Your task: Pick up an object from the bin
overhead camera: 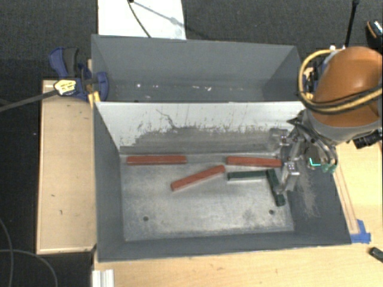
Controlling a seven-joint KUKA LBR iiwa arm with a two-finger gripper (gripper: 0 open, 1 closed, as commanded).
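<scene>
Grey metal bin (209,249), inspected from front rim to rear wall. The front part of the floor is bare and scuffed.

At the right side of the floor the tool (285,183) stands low, just above the surface. Whether it is released or clenched cannot be told. A dark slanted piece (277,192) runs forward from it. Whether this is a loose thing or part of the tool cannot be determined.

A dark green stick (246,174) lies level, with its right end at the tool. This is near the tool. To its left, and close to it, a slanted red-brown stick (197,178) lies mid-floor.

Further back, along the foot of the rear wall, lie two more flat sticks, well apart. The left red-brown stick (155,159) lies clear of everything. The right red-brown stick (252,160) reaches the tool's body at its right end.

An orange cover (350,79) sits on the wrist above the right rim.
</scene>
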